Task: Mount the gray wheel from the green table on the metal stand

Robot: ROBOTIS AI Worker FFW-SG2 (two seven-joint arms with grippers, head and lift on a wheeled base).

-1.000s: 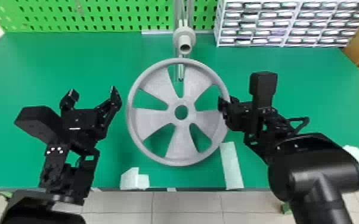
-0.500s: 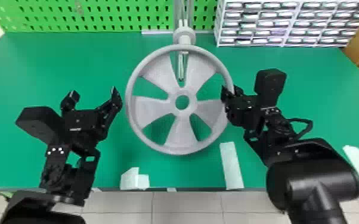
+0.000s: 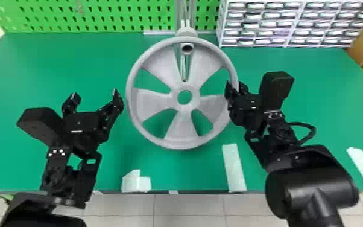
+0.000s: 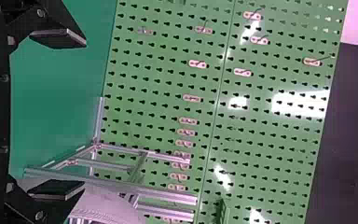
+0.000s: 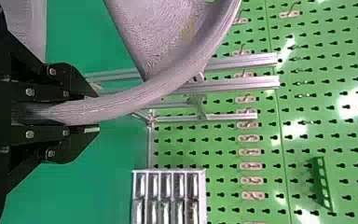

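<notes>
Matt, ridged wheel (image 5: 168, 84), shiny metal stand (image 5: 242, 83)

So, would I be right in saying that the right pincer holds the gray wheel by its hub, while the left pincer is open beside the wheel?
Not quite: the right pincer holds the gray wheel by its rim, not its hub, as the head view shows; the left pincer is indeed open beside it.

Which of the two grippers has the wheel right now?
The right gripper: its fingers are shut on the wheel's rim, while the left gripper stands open with nothing between its fingers.
</notes>
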